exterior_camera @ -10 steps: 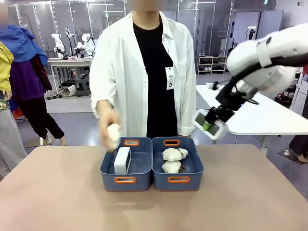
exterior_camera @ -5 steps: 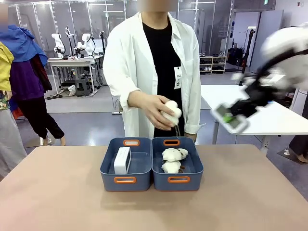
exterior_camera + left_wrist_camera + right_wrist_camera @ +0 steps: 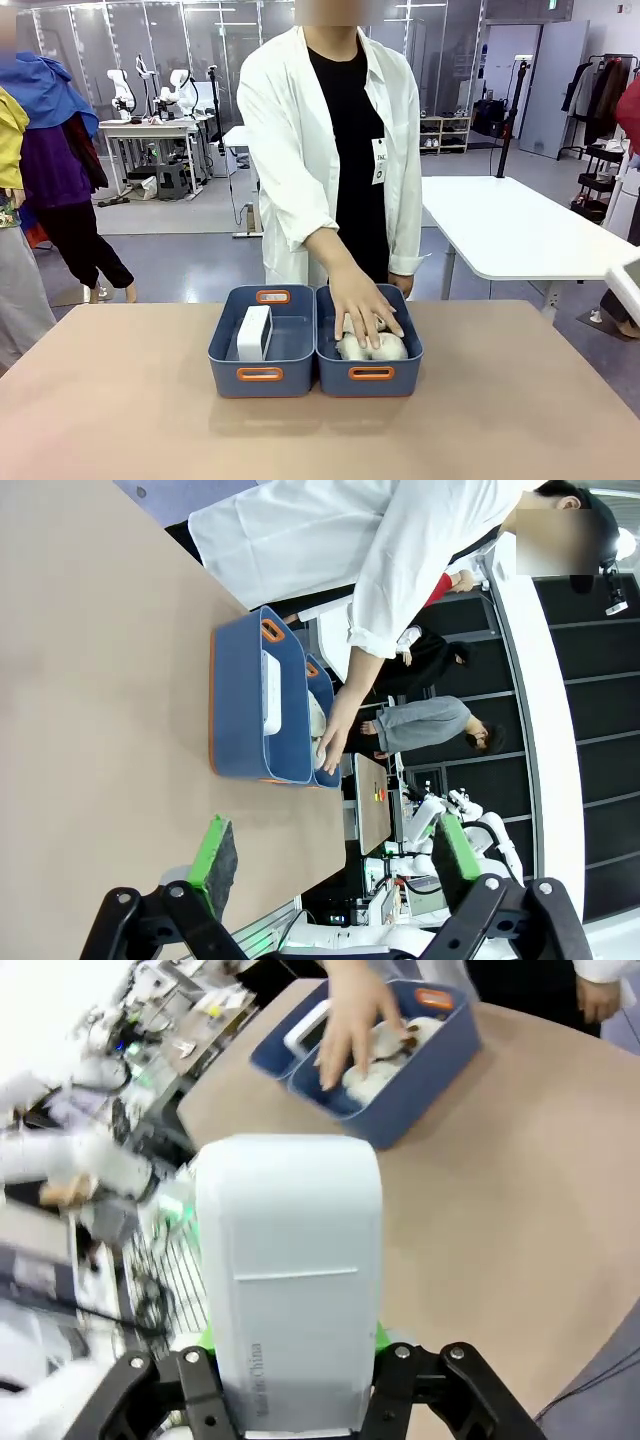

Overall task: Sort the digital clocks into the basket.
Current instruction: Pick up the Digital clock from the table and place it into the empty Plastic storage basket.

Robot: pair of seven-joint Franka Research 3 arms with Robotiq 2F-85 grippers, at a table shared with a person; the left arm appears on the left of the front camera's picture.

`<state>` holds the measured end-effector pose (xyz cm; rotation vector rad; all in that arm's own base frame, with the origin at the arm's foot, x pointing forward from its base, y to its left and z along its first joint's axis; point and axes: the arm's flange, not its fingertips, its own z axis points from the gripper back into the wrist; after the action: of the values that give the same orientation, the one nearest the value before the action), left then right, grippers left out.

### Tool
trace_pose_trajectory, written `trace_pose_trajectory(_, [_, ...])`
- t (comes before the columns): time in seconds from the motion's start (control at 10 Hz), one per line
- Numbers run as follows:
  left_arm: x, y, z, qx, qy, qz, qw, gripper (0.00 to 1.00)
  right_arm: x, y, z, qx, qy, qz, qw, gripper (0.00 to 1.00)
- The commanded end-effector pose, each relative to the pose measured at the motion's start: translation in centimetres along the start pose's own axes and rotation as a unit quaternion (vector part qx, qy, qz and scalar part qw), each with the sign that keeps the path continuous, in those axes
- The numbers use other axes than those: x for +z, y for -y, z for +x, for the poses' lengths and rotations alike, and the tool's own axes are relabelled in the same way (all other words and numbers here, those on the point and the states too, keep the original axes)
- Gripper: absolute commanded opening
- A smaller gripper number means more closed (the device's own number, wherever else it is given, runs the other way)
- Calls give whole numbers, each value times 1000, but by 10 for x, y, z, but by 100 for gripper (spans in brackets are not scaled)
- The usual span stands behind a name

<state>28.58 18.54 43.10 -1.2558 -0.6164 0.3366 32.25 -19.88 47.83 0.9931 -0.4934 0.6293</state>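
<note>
White plastic fills your right hand (image 3: 290, 1400): it clamps a digital clock (image 3: 288, 1270), lower centre. Your left hand (image 3: 330, 865) gapes wide, empty. Another clock (image 3: 254, 332) stands in the left basket (image 3: 262, 372), mid-frame.

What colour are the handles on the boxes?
Orange, on the dark-blue bins; the front view shows it best.

1 white clock (image 3: 254, 332) stands on edge inside the left dark-blue basket (image 3: 262, 377), toward its 9 o'clock side. A 2nd white clock (image 3: 288, 1275), its plain back showing, is upright, clamped in the right end effector (image 3: 290, 1365).
</note>
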Motion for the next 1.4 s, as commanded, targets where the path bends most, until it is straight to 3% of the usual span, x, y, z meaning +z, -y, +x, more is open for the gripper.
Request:
trace_pose_trajectory(0.0, [3,1,1,-7,0,-9,1000,100,-11,-20,14,66,-32,1,997,1])
trace_pose_trajectory(0.3, [3,1,1,-7,0,-9,1000,100,-22,-34,31,87,-66,-2,994,1])
trace_pose_trajectory(0.4, [3,1,1,-7,0,-9,1000,100,-27,-41,33,121,-96,-4,988,1])
trace_pose_trajectory(0.5, [3,1,1,-7,0,-9,1000,100,-34,-50,38,218,-114,3,969,1])
trace_pose_trajectory(0.8, [3,1,1,-7,0,-9,1000,100,-71,-69,84,239,-125,20,963,1])
trace_pose_trajectory(1.1, [3,1,1,-7,0,-9,1000,100,-166,-119,163,311,-244,-104,913,1])
trace_pose_trajectory(1.2, [3,1,1,-7,0,-9,1000,100,-205,-137,190,330,-271,-139,893,1])
trace_pose_trajectory(1.3, [3,1,1,-7,0,-9,1000,100,-252,-152,222,325,-264,-187,889,1])
